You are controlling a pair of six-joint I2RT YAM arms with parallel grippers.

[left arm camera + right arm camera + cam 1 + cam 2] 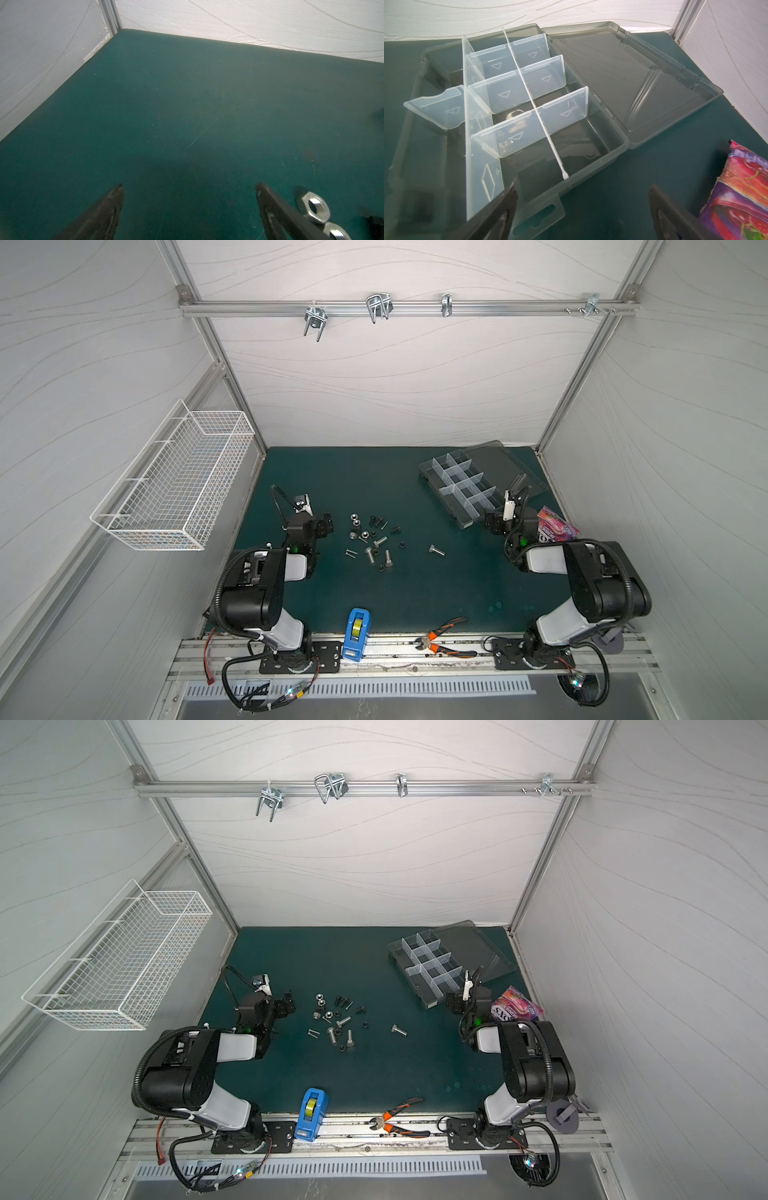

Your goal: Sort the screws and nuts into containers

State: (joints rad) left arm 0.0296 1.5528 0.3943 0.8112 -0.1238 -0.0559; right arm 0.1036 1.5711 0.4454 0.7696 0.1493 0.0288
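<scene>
By the look of it no sorting is done yet. The screws (370,554) and nuts (354,516) lie scattered on the green tabletop (374,481) at the centre of both top views. The organizer box (466,524), right of centre with its lid open, looks empty. The left tool (189,185) and right tool (584,182) both gape wide, holding nothing.

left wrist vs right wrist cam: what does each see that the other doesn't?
Left wrist only: two silver nuts lying just beside the left gripper. Right wrist only: the organizer box's containers, its lid folded open, a snack bag, the right gripper. Both: green mat, white walls, jaws spread wide, holding nothing.
</scene>
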